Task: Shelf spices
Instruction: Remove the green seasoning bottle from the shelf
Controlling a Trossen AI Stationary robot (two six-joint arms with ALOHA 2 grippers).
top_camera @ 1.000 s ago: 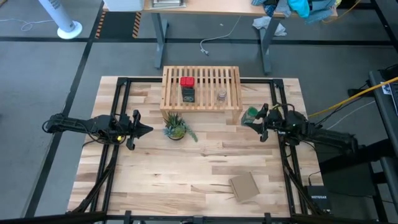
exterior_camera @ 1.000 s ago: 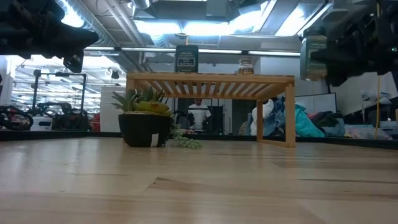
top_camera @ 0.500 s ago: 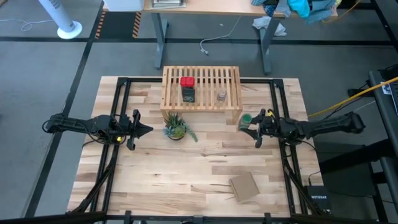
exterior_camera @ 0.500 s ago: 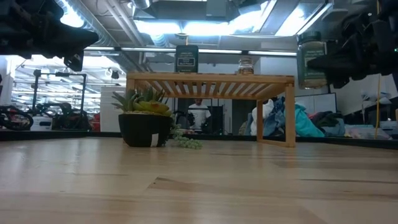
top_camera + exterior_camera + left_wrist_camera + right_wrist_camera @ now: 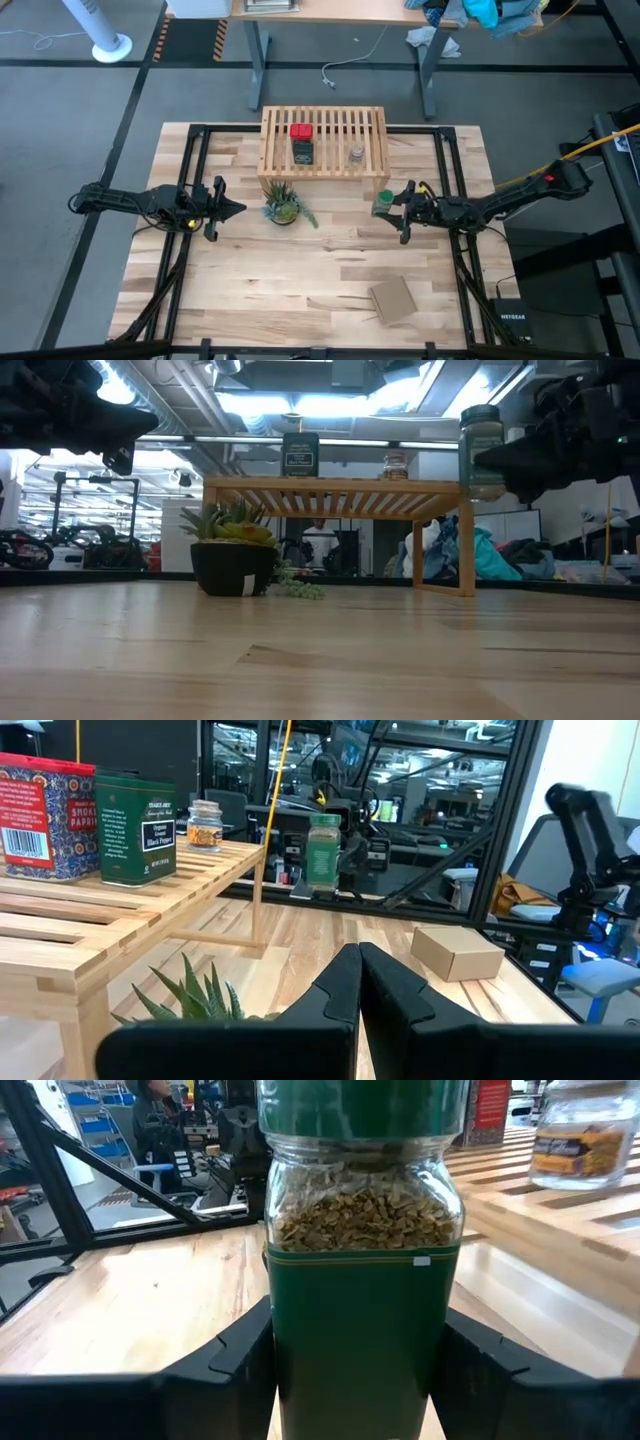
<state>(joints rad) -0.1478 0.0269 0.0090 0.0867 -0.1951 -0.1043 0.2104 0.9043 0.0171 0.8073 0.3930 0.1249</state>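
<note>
While right tool (image 5: 398, 212) grips 1 green-capped jar (image 5: 383, 203), 3 spices on 1 shelf (image 5: 372, 128), left tool (image 5: 236, 209) closed.

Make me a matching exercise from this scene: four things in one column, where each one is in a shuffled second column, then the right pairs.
Things
1. red tin
2. green-capped jar
3. potted plant
4. cardboard piece

Places
A. on the table just in front of the shelf's left end
B. held in the right gripper, off the table
C. lying flat near the table's front edge
D. standing on top of the shelf

Pairs: 1-D, 2-B, 3-A, 4-C
</note>
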